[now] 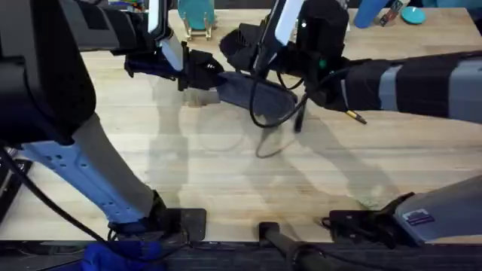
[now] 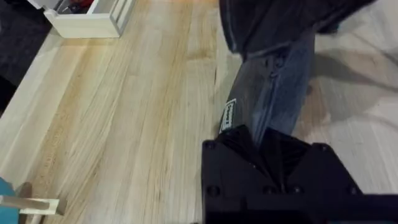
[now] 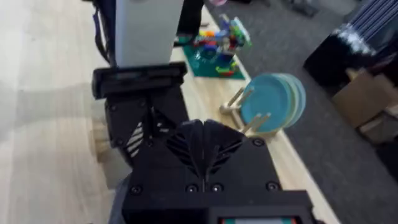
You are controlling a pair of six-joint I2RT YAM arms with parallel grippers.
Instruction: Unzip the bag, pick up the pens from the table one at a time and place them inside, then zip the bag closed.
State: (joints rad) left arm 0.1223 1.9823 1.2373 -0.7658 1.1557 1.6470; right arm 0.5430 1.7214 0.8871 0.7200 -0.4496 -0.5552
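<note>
On the light, grained wooden plank table [image 1: 226, 173], the long blue-grey fabric pouch [image 1: 252, 90] lies toward the far edge, the left gripper [image 1: 203, 75] clamping one end and the right gripper [image 1: 260, 64] unreadable above it.

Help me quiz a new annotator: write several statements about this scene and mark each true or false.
1. The left gripper clamps one end of the bag. True.
2. The bag lies at the table's near edge. False: it lies on the far half of the table.
3. Teal plates stand upright in a rack. True.
4. The white box sits on the bag. False: it stands on the table, apart from the bag.
</note>
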